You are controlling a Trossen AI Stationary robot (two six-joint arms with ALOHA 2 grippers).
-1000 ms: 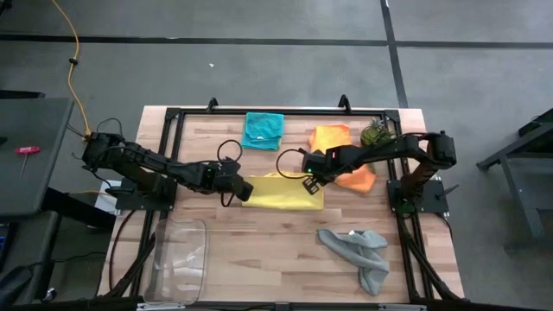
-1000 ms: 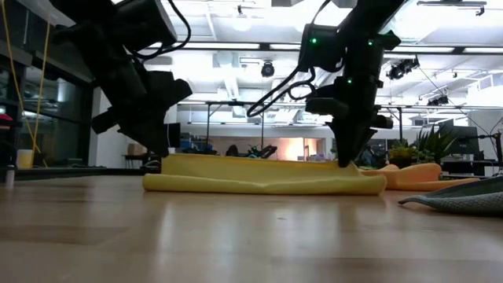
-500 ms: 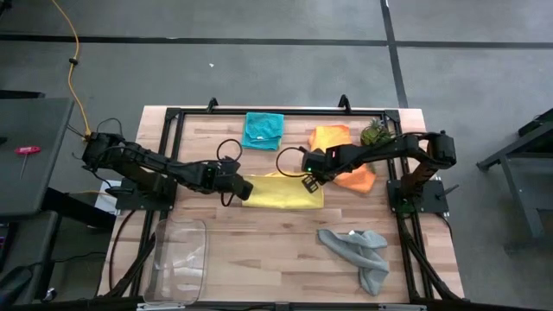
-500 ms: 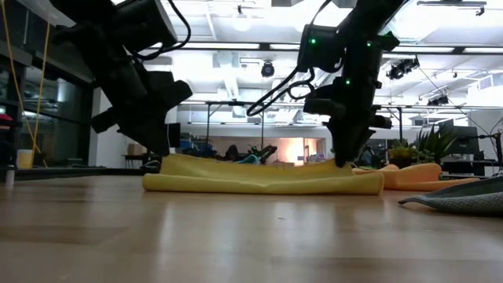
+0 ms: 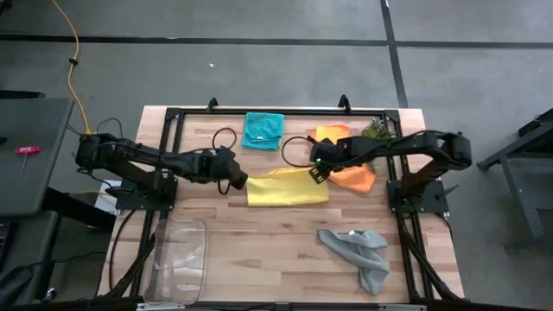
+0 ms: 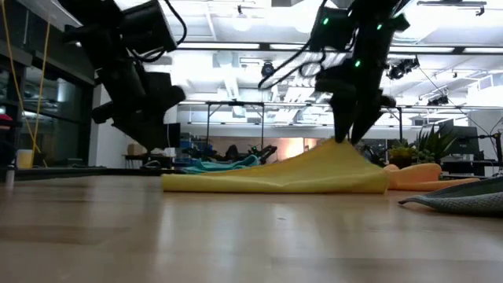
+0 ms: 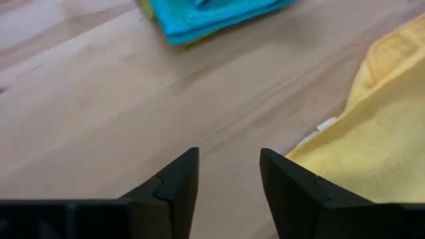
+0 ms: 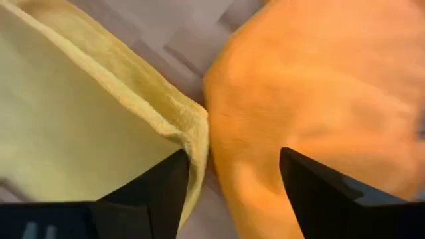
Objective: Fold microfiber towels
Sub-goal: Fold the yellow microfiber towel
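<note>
The yellow towel [image 5: 287,187] lies folded near the middle of the counter [image 5: 276,250], a long flat band with its right end raised into a low peak in the low view; the left gripper [image 5: 235,180] hangs just off the towel's left end with its jaws spread and nothing between them, bare wood showing in the gap in its wrist view; the right gripper [image 5: 320,172] sits over the towel's right far corner, jaws spread wide, and its wrist view shows the yellow hem running up beside one finger, with the orange towel [image 8: 319,99] filling the rest; whether that finger touches the hem I cannot tell; the teal towel [image 5: 262,130] lies folded toward the far edge, the grey towel [image 5: 359,250] lies crumpled toward the near right, and the clear tray [image 5: 177,257] stands at the near left corner

The step in hand looks like letting go after a fold; to do it well, each arm should lift straight up and clear before it travels sideways, so that no finger snags the soft pile and pulls the fold open; the right corner is the risk, since it stands peaked instead of flat and may spring or slide; if it does not settle, a light press along that edge would flatten it; the orange towel touches that corner, so any sideways sweep there should be kept off it
</note>
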